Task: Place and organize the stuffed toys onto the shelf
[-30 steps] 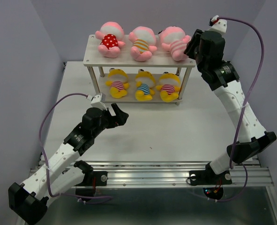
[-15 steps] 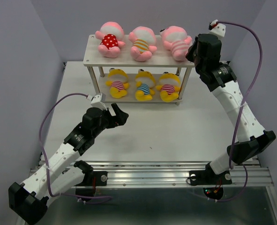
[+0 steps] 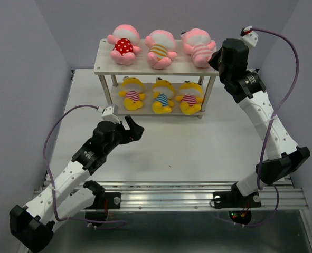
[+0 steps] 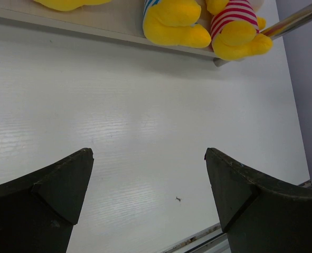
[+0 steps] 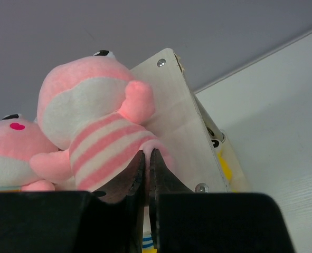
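The shelf (image 3: 104,66) stands at the back of the table. Three pink stuffed toys lie on its top board: polka-dot (image 3: 124,45), yellow-striped (image 3: 160,48), pink-striped (image 3: 197,46). Three yellow toys (image 3: 163,96) lie on the lower board. My right gripper (image 3: 214,57) is shut at the shelf's right end. In the right wrist view its tips (image 5: 147,152) touch the leg of the pink-striped toy (image 5: 100,126). My left gripper (image 3: 137,129) is open and empty over the table in front of the shelf, as the left wrist view (image 4: 149,153) shows.
The left wrist view shows three yellow toys (image 4: 174,18) (image 4: 237,29) on the lower board (image 4: 92,21) and a metal leg (image 4: 295,18). Purple walls close in the sides and back. A metal rail (image 3: 198,192) runs along the near edge.
My right gripper has closed at the pink-striped toy. That toy has shifted slightly on the top board. The left arm has not moved.
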You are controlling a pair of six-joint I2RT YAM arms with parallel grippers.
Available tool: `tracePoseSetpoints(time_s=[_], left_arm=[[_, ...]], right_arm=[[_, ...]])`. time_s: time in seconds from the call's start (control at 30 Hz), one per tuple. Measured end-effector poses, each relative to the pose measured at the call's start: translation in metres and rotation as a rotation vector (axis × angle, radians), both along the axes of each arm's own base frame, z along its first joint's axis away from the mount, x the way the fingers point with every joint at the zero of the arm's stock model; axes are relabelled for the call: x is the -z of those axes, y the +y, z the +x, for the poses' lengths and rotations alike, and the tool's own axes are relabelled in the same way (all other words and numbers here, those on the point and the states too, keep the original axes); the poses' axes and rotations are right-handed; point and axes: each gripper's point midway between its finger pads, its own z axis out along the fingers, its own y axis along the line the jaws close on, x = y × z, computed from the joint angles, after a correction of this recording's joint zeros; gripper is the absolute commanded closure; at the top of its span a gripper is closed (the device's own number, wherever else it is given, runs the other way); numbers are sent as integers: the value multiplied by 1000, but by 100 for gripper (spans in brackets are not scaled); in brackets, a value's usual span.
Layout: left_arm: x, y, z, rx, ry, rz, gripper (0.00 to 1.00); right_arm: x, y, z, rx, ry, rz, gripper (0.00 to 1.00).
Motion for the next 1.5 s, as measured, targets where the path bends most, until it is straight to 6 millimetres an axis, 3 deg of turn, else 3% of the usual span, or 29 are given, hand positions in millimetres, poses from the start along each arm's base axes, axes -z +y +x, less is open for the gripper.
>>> tracePoseSetpoints(time_s=[0.47, 0.8, 1.17, 1.33, 1.37, 1.4, 1.5], left_arm=[[2, 2, 0, -11, 4, 8, 1], [2, 3, 1, -13, 4, 9, 1], [2, 3, 1, -13, 4, 10, 1], [2, 3, 1, -13, 4, 10, 1], [2, 3, 1, -13, 4, 9, 1], [2, 3, 1, -13, 4, 10, 1], [2, 3, 1, -13, 4, 10, 1]], right_arm=[[9, 0, -9, 24, -5, 121, 99], [7, 2, -11, 8, -12, 144, 91], [2, 6, -10, -2, -32, 171, 58], [1, 10, -11, -27, -31, 168, 26], [1, 9, -12, -28, -32, 167, 17], [1, 8, -15, -29, -33, 166, 0], [-5, 4, -22, -33, -45, 156, 0]])
